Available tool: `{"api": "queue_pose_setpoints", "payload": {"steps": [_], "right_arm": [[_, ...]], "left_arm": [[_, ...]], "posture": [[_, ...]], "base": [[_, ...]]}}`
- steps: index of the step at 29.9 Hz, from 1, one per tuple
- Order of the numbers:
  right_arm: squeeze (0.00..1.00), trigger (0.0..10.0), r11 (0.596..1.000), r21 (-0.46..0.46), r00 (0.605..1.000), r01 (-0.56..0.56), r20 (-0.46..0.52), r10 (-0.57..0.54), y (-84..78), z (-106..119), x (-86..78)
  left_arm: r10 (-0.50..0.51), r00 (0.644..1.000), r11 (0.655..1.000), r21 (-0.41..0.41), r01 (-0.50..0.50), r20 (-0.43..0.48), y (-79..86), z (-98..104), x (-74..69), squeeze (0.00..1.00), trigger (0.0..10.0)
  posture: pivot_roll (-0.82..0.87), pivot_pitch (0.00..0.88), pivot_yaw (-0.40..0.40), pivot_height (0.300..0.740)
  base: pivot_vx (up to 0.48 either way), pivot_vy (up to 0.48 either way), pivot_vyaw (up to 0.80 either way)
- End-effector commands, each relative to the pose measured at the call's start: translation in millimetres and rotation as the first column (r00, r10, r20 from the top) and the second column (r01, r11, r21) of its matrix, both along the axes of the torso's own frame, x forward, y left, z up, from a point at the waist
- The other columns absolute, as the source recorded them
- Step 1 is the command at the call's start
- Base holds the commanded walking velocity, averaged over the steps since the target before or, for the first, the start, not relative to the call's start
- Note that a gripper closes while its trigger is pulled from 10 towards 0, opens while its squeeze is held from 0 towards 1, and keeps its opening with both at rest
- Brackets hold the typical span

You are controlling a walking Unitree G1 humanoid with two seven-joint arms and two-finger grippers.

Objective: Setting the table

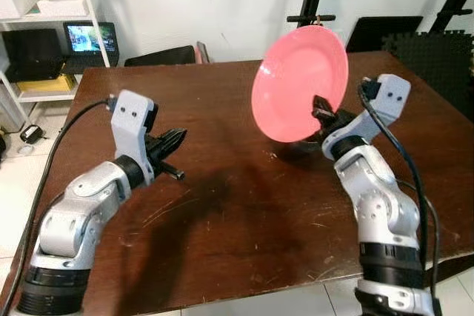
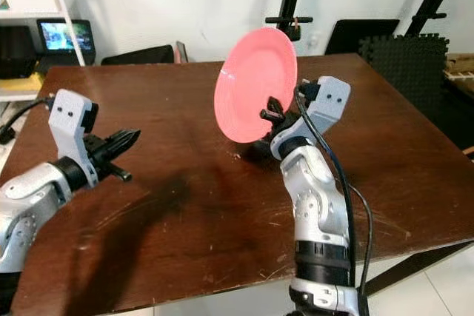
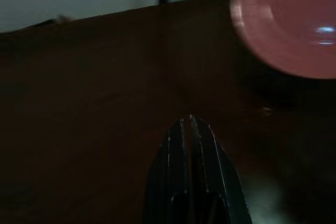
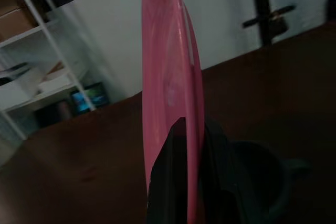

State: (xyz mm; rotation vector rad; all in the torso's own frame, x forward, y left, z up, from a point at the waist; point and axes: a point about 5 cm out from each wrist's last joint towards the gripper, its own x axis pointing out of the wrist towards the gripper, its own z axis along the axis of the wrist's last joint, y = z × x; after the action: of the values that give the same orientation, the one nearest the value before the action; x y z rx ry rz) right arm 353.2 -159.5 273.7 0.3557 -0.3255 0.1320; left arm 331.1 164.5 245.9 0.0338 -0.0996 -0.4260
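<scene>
No readable writing is showing on the pink plate [image 1: 299, 83], which the right pincer [image 1: 324, 115] is gripping by its lower rim, holding it nearly on edge above the brown table [image 1: 237, 212], face turned toward the robot's left. A dark cup [image 4: 262, 177] is sitting just beneath it. The left pincer [image 1: 172, 146] is hovering closed and empty over open tabletop, well apart from the plate and inside the table's near edge.

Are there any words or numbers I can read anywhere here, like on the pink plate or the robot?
No readable text anywhere.
Round pink plate, held on edge by the right gripper: plain, no print.
Brown wooden table: scratches, but no writing.
Small lit screen on the white shelf: too small and blurred to read.
</scene>
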Motion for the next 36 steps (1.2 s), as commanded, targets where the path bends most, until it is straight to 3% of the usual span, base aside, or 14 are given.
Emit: {"api": "queue_pose_setpoints", "payload": {"steps": [1,17,26,36], "right_arm": [[0.0,10.0,0.999,-0.018,0.999,0.027,0.045,-0.026,0.4,3.1,-3.3],[0.0,10.0,0.999,-0.043,0.998,0.008,0.069,-0.005,11.5,0.2,-3.9],[0.0,10.0,0.999,-0.051,0.999,-0.002,0.054,0.005,13.5,-4.7,-2.2],[0.0,10.0,0.999,-0.053,0.999,-0.005,0.048,0.007,13.9,-6.7,-0.6]], "left_arm": [[0.02,1.0,1.0,0.005,-0.02,-0.016,-0.6,-9.0,1.9,0.0,10.0],[0.107,0.994,0.994,0.023,-0.108,0.026,-10.1,-8.8,11.2,0.0,10.0],[0.115,0.993,0.993,-0.034,-0.114,0.029,-12.8,-9.7,8.9,0.0,10.0],[0.133,0.991,0.99,-0.042,-0.132,0.027,-12.8,-10.2,10.7,0.0,10.0]], "posture": [[0.03,0.104,0.057,0.74],[0.03,0.12,0.038,0.74],[0.02,0.112,0.027,0.74],[0.02,0.106,0.026,0.74]], "base": [[0.0,0.0,0.0],[0.0,0.0,0.0],[0.0,0.0,0.0],[0.0,0.0,0.0]]}}
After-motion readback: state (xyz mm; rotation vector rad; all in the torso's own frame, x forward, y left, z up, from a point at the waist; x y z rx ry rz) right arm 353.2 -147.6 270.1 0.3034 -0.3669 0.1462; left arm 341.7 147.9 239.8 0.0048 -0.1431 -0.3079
